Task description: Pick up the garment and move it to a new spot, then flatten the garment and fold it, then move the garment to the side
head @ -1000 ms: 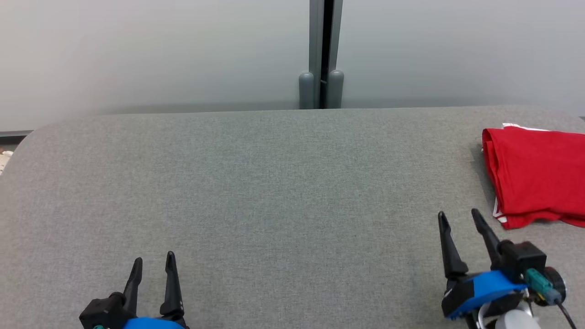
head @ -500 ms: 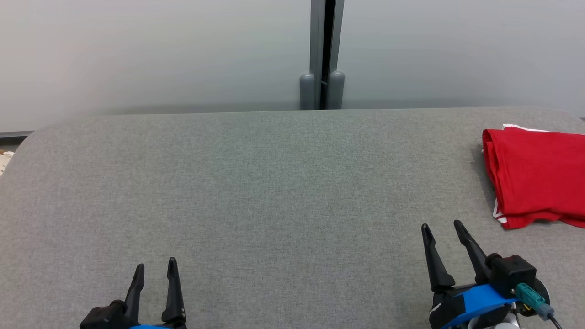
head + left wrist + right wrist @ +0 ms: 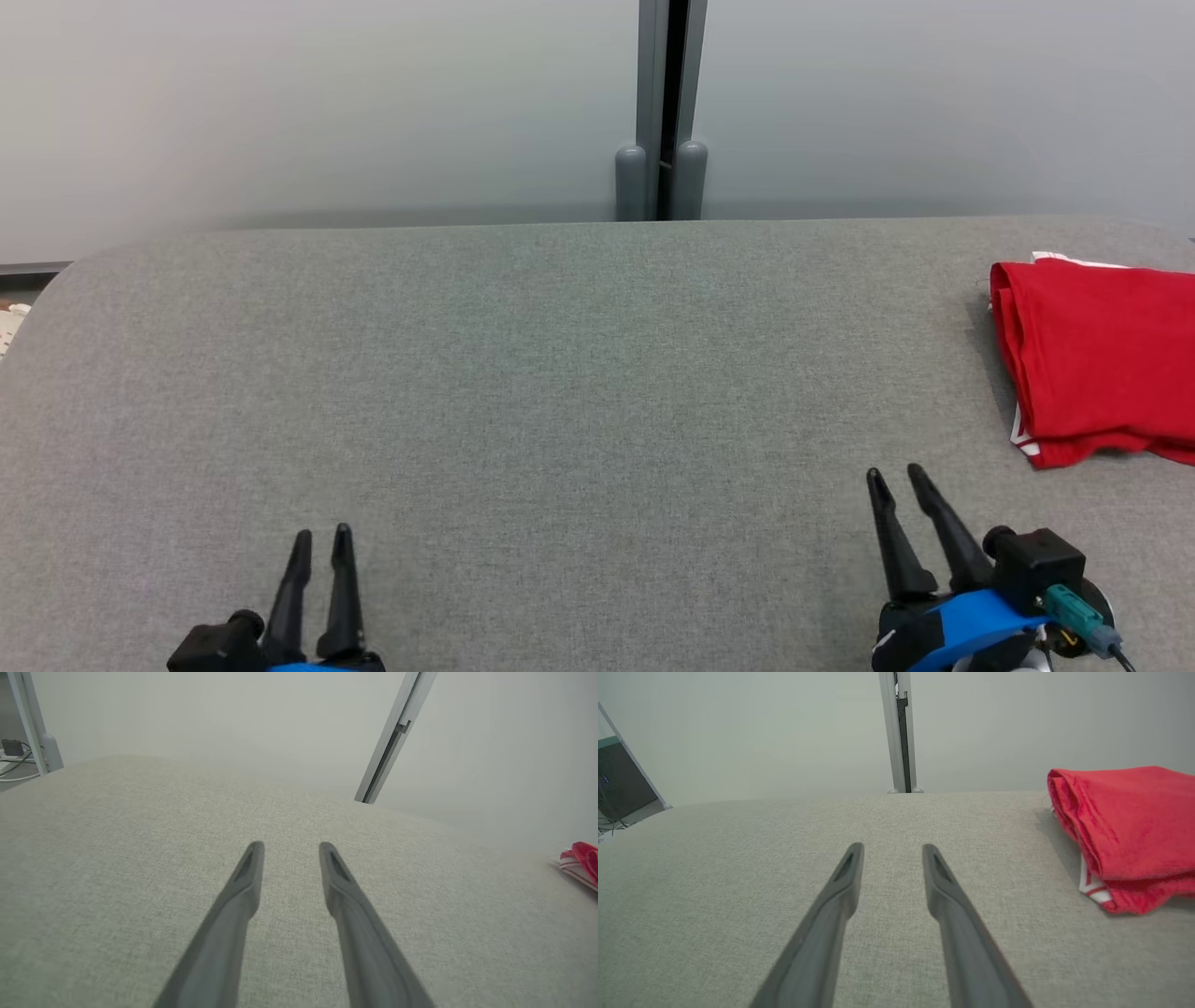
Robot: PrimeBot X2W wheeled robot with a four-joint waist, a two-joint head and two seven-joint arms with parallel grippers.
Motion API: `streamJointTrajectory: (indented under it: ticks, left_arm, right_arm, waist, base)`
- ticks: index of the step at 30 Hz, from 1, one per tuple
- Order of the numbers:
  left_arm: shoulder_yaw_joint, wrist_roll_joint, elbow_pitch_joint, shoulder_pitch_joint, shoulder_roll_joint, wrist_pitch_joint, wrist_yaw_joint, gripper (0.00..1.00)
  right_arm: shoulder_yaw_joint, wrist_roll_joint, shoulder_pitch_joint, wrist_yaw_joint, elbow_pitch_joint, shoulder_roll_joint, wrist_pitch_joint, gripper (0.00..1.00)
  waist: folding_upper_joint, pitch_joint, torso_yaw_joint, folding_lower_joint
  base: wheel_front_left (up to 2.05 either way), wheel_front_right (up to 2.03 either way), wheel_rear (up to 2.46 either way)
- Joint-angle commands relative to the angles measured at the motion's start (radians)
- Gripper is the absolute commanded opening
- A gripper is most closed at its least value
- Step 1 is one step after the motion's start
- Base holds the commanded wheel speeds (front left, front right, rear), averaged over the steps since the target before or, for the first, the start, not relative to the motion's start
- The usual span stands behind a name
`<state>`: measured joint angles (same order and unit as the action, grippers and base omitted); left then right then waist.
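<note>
Head view: folded red garment (image 3: pixel 1097 359) lies at the right end of the grey bench (image 3: pixel 560 373); left gripper (image 3: pixel 322 534) and right gripper (image 3: pixel 894 474) sit at the near edge, fingers apart, empty. Left wrist view: garment (image 3: pixel 581 861) well off to the right. Right wrist view: garment (image 3: pixel 1125 826) near, right of the parted fingers, not touching.

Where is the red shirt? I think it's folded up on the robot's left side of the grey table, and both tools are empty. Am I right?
Not quite. The folded red shirt lies on the robot's right side of the grey table, as the head view shows, a little beyond the right tool. That tool and the left tool are both empty.
</note>
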<state>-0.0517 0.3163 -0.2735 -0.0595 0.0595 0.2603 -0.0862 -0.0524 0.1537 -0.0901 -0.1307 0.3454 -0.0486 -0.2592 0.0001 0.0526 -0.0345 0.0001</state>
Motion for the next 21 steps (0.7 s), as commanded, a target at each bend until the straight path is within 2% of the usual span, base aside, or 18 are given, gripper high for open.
streamJointTrajectory:
  ticks: [1,5,21]
  left_arm:
    - [0.001,0.003,-0.014,-0.004,-0.003,-0.004,0.0,0.0]
    - [0.006,0.035,-0.026,-0.004,-0.004,-0.015,-0.001,0.0]
    - [0.04,0.301,-0.013,0.035,-0.005,-0.091,-0.011,0.0]
  right_arm:
    - [-0.001,0.003,0.004,0.0,0.012,0.001,0.003,0.0]
    - [0.002,0.039,0.007,0.0,0.021,0.001,0.013,0.0]
    - [0.037,0.339,0.0,0.0,-0.007,0.0,0.089,0.0]
  waist:
    - [-0.0001,0.0,0.0,0.0]
    - [-0.0001,-0.001,0.001,0.0]
    - [-0.0001,-0.007,0.005,0.0]
  base:
    - [0.0,0.0,0.0]
    - [0.0,0.0,0.0]
    - [0.0,0.0,0.0]
